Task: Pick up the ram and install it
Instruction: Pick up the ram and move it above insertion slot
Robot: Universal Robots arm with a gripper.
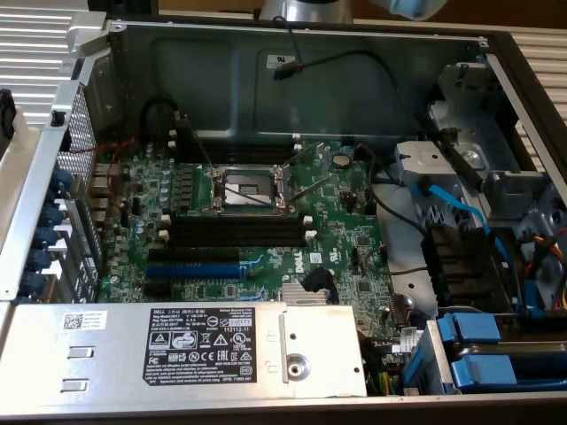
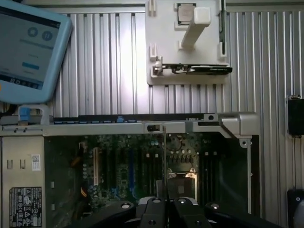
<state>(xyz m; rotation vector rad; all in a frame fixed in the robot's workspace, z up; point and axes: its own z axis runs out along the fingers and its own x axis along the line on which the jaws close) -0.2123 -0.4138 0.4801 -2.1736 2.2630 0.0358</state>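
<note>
Presently gripping ram (image 2: 164, 156) in claw (image 2: 164, 209), pinched nearly together on thin dark stick seen edge-on. Held over motherboard (image 1: 266, 266) inside open case (image 1: 266, 53), not touching long black slots (image 1: 235, 232) at board's middle.

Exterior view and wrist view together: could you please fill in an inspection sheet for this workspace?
Surface: ribbed metal table under an open computer case.
Job's things: ram, edge-on in the gripper over the motherboard; black slots look empty.
Clutter: white tray, tablet.
Grippers: gripper shut on the ram.
Cables: blue cables at the exterior view's right.
Surroundings: nothing seen.
</note>
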